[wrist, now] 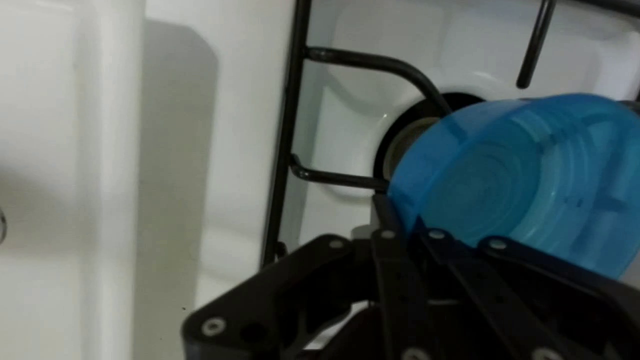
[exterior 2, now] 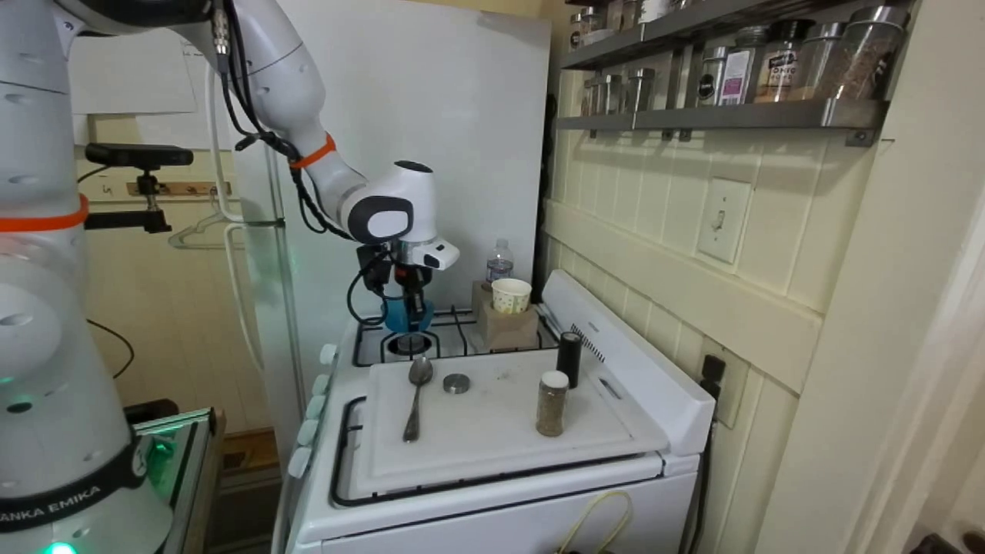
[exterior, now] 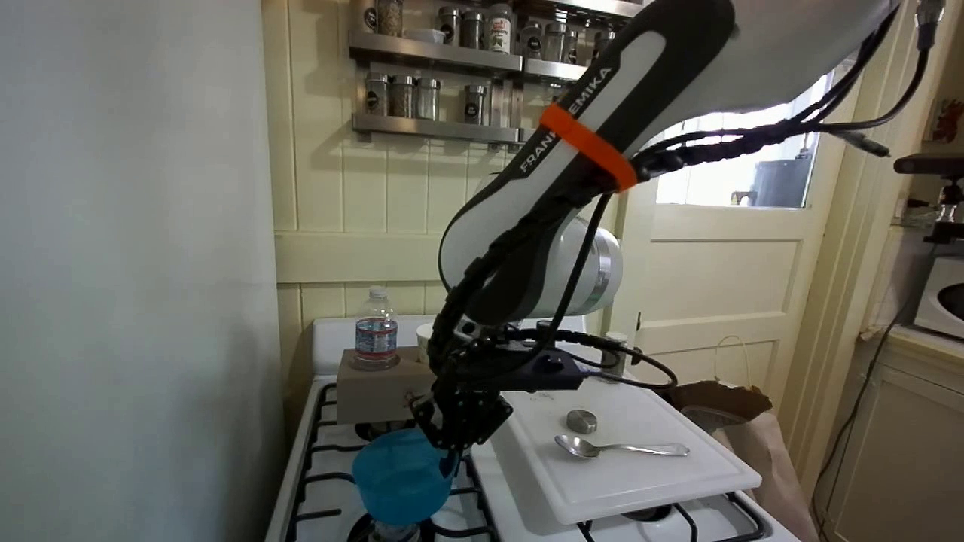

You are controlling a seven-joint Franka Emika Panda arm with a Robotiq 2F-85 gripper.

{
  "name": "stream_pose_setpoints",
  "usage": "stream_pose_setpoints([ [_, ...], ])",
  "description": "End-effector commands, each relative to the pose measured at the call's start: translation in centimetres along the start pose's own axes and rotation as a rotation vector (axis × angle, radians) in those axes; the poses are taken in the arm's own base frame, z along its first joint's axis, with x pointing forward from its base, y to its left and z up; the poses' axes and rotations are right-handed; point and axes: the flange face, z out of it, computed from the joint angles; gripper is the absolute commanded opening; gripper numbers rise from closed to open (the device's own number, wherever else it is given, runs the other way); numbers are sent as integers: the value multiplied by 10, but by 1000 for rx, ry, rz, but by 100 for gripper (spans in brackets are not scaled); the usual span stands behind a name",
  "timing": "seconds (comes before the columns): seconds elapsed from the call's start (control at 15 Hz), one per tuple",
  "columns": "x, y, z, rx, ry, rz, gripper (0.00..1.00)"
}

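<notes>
blue bowl (wrist: 520, 175): rim in gripper (wrist: 403, 216) | white-lidded jar (exterior 2: 552, 406): brown contents

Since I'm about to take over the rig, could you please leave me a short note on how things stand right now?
End effector: shut on the blue bowl by its rim.
Where: the blue bowl is over a burner; I cannot tell whether it touches the grate. A spoon and a round metal disc lie on the white board.
Done: the blue bowl is gripped.
Left: the blue bowl is not yet released.
</notes>
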Motion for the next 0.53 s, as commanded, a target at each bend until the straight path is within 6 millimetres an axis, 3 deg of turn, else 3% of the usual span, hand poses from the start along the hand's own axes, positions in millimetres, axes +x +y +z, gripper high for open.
stream_pose_setpoints([
  [0.0, 3, -24, 16, -21, 5, -34, 1],
  [0.13, -1, -35, 13, -13, 17, -45, 1],
  [0.47, -11, -38, -6, 0, 51, -23, 1],
])
